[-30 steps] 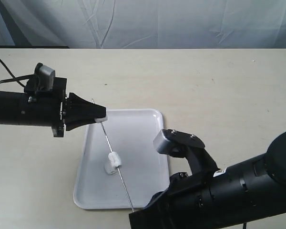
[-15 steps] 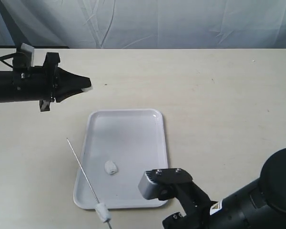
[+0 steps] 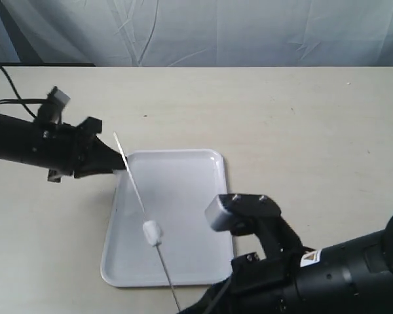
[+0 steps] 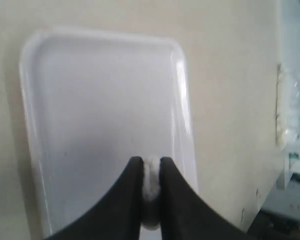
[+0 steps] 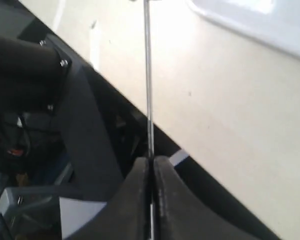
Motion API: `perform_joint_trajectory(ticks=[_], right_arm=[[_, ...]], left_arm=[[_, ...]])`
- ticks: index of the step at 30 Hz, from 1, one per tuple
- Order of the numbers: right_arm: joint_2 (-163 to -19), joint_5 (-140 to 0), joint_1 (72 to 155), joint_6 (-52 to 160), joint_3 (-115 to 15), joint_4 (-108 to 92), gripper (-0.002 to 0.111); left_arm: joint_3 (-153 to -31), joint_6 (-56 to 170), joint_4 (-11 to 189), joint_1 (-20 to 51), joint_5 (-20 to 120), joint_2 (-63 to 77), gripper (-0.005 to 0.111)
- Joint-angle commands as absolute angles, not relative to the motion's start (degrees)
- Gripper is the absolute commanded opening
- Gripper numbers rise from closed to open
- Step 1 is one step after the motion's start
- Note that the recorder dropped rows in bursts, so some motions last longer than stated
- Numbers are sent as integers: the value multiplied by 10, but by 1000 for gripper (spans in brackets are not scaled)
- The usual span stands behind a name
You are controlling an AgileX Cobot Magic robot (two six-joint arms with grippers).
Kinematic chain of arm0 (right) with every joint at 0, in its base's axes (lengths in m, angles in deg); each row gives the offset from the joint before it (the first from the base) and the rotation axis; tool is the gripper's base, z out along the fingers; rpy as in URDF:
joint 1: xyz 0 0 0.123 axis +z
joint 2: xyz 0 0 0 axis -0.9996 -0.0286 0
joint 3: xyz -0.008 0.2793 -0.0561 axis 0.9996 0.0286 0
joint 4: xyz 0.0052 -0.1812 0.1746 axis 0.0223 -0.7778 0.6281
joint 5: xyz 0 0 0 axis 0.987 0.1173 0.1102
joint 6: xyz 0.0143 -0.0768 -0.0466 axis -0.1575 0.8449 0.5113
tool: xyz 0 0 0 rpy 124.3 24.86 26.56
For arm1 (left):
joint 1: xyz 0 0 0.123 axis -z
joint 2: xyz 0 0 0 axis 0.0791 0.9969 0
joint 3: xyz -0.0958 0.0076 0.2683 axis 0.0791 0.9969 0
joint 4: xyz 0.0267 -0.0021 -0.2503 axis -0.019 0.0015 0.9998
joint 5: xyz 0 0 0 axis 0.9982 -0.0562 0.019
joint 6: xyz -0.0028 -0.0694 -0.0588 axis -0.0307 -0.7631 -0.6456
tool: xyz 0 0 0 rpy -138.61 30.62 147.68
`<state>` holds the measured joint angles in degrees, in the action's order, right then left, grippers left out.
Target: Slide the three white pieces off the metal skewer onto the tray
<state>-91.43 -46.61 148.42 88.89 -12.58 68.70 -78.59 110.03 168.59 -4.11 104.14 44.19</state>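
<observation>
The tray (image 3: pixel 190 176) lies flat on the table. Across it slants the metal skewer (image 3: pixel 134 186), whose lower end is pinched in my right gripper (image 3: pixel 183 310), which is shut on the rod (image 5: pixel 148 90). One white piece (image 3: pixel 152 232) shows on the skewer's line over the tray; I cannot tell whether it is threaded or lying underneath. My left gripper (image 3: pixel 118 167) sits at the tray's left rim, near the skewer's upper part. It is shut on another white piece (image 4: pixel 151 182), above the tray (image 4: pixel 90 100). No third piece is visible.
The pale table (image 3: pixel 301 131) stretches to the right and back, with a grey cloth backdrop (image 3: pixel 249 33) behind. The right arm's black body (image 3: pixel 327 275) fills the front right corner. A cable (image 3: pixel 13 98) runs at the far left.
The left gripper came down from the back left to the tray's left rim. The skewer swung from left of the tray to across it, and the right arm shifted up.
</observation>
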Motion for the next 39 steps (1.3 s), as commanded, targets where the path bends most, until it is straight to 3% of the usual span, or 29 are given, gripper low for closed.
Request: perform_joint_trajectory(ticks=[1,5,12,21,25,39], right_arm=[[-862,-517,1484,891,-124,700,-1],[-850,-518,1484,877,-124,700,-1],[-850,-565,1484,860,-124,701,-1],[-896,-719,1484,842,-124,721,-1],[-942,-709,1484,842,-124,745,-1],[-968,-677,1484,842,-125,745,-1]], left_arm=[[-783,1082,1644,22,1036,469,0],[-783,1082,1649,63,997,485,8],[-783,1082,1663,77,981,492,43],[-791,1087,1708,77,1117,492,44],[-800,1112,1765,77,1197,492,44],[-800,1117,1808,95,1197,492,44]])
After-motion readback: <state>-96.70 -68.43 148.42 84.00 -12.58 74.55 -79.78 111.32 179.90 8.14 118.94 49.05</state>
